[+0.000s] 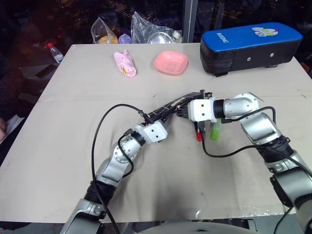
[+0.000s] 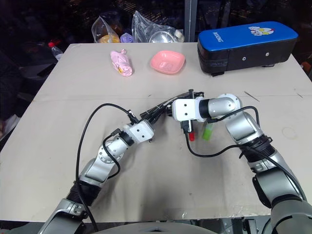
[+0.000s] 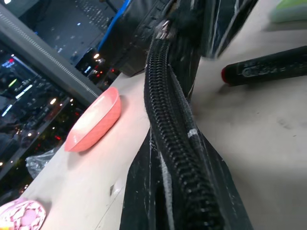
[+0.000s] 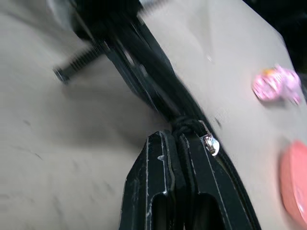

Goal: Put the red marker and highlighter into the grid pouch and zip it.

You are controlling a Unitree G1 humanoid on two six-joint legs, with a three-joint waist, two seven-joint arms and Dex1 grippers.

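Trouble is close: the red marker (image 1: 199, 132) and highlighter (image 1: 215, 129) lie on the table (image 1: 73, 97), outside the grid pouch (image 1: 168, 108). Left gripper (image 1: 165, 117) pinches its edge, right gripper (image 4: 178, 143) pinches the zipper pull (image 4: 210, 143). Zipping now would shut both pens out.

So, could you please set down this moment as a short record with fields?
pouch: the grid pouch is lifted off the table, stretched between both hands, zipper edge up
left hand: the left hand is shut on one end of the pouch
right hand: the right hand is shut on the zipper pull
red marker: the red marker lies on the table under the right arm, outside the pouch
highlighter: the highlighter lies beside the marker, also outside
far side: pink dish, pink packet, blue-topped case
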